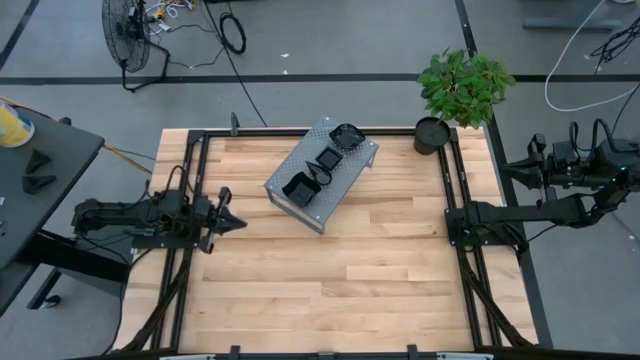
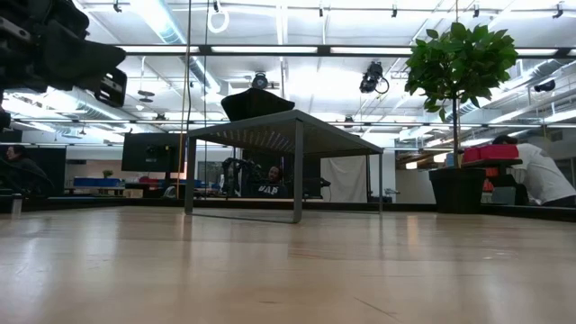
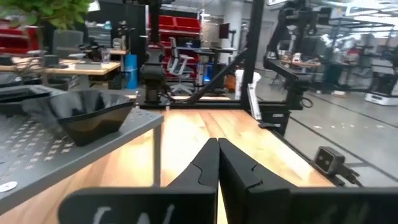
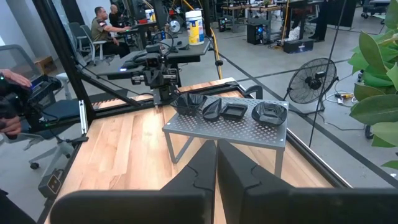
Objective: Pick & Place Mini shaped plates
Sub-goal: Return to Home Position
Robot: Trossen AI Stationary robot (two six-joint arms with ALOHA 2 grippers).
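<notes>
Several small glossy black mini shaped plates (image 1: 328,158) rest on the flat top of a grey perforated metal stand (image 1: 335,192) at the table's far middle. In the right wrist view they lie in a row (image 4: 235,111). In the left wrist view the nearest one (image 3: 93,112) sits by the stand's edge. My left gripper (image 1: 236,221) is shut and level at the table's left side, pointing toward the stand and apart from it. My right gripper (image 4: 216,158) is shut with nothing in it, held high over the table's right edge (image 1: 510,168).
A potted plant (image 1: 432,133) stands at the table's far right corner. Black frame rails (image 1: 455,180) run along the left and right sides. Bare wood (image 1: 340,280) lies between the stand and the near edge. A person's hand (image 4: 11,102) shows beyond the table.
</notes>
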